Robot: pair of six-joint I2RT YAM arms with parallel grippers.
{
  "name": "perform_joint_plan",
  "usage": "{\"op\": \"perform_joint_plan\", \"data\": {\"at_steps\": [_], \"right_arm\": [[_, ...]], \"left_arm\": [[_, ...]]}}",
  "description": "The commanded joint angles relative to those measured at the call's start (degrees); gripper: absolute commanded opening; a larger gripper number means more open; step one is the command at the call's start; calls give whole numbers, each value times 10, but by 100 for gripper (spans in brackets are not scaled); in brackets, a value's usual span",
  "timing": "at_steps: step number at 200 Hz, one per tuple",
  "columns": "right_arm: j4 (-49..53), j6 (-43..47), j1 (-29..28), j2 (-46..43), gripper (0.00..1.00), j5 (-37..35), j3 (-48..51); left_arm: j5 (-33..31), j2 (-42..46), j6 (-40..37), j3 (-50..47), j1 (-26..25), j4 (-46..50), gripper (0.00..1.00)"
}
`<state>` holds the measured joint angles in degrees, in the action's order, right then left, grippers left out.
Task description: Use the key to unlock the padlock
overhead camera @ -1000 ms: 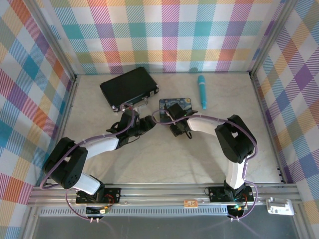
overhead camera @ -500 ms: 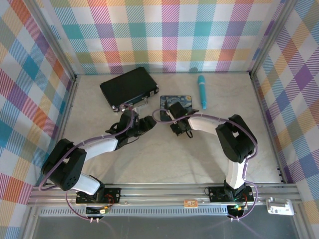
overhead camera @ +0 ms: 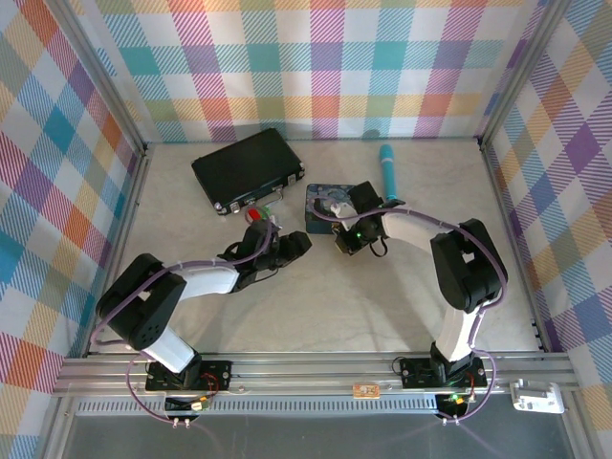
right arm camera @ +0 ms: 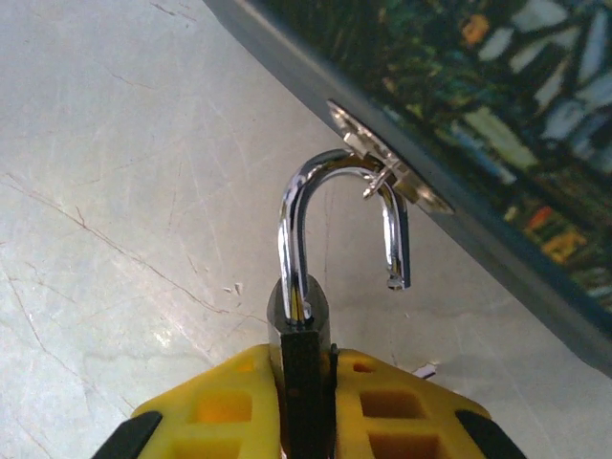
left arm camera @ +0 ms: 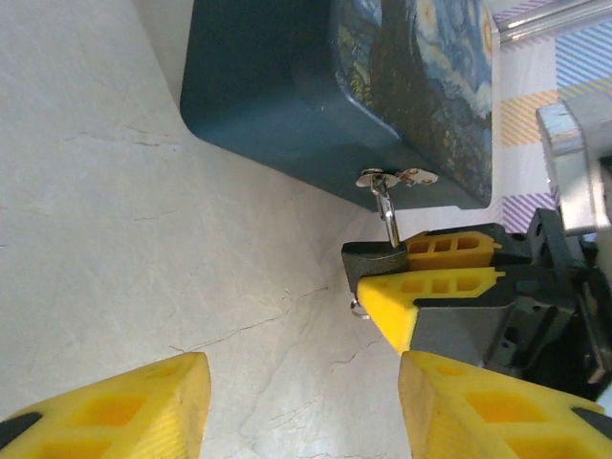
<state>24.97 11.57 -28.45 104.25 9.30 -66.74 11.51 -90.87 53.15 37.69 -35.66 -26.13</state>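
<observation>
R tool (right arm camera: pixel 304 378) clenched on padlock (right arm camera: pixel 298 311) body. Shackle looks sprung, free leg out, curve hooked thru hasp of tin (right arm camera: pixel 497 143). L tool (left arm camera: pixel 301 382) released, empty, low over surface (left arm camera: pixel 115 239). I'd keep grip square, no twisting, ease shackle off hasp.

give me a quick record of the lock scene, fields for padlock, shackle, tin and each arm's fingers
padlock: body clamped between the right fingers, beside the tin
shackle: open, free end out of the body, hooked through the tin's hasp
right fingers: shut on the padlock
left fingers: open, empty, facing the tin's side
</observation>
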Motion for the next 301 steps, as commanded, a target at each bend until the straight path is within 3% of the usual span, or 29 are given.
{"op": "perform_joint_plan", "data": {"at_steps": [1,68,163,236,283,301], "right_arm": [[19,46,-2,-8,0,33,-18],[29,126,-2,38,0,34,-67],[41,129,-3,63,0,60,-94],[41,133,-3,61,0,67,-93],[40,134,-3,59,0,74,-94],[36,130,-3,56,0,74,-93]], "left_arm": [[-6,-3,-2,23,1,-30,56],[5,-30,10,50,-4,-39,53],[-36,-137,62,127,-29,-66,35],[-42,-201,73,168,-32,-79,29],[-38,-227,82,185,-33,-93,20],[-37,-233,86,187,-33,-99,9]]}}
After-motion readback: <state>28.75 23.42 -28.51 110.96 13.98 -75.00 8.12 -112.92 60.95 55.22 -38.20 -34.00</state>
